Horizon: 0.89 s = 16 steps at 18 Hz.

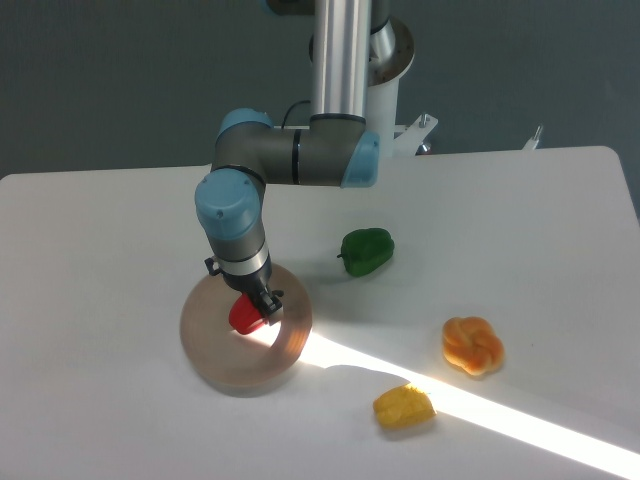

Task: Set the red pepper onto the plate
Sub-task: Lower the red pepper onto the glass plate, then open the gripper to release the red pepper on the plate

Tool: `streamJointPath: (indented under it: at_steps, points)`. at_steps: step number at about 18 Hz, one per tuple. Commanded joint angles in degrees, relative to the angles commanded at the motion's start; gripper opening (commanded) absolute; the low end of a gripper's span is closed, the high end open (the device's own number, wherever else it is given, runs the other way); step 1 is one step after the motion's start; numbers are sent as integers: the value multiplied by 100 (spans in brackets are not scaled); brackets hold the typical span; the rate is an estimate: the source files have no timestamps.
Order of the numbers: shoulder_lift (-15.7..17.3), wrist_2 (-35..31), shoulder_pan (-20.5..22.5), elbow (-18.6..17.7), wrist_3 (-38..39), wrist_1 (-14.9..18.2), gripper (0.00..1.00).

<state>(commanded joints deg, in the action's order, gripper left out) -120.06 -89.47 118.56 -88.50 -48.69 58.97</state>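
The red pepper [243,316] is small, glossy and bright red. It is over the middle of the plate [215,355], a thick round grey-beige disc at the front left of the table. My gripper [262,309] points down over the plate and is shut on the red pepper. I cannot tell whether the pepper touches the plate's top. The arm hides the plate's far rim.
A green pepper [366,250] lies to the right of the plate. An orange lumpy piece [473,345] and a yellow lumpy piece [404,408] lie at the front right. A bright strip of sunlight crosses the white table [100,250] from the plate to the right.
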Motion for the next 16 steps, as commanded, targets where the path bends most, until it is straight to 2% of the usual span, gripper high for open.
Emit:
streamJointPath:
  at_steps: [10,16]
  points:
    - [0,0,0,-9,-9,0,41]
    - [44,-237,0,-105,-176,-9,43]
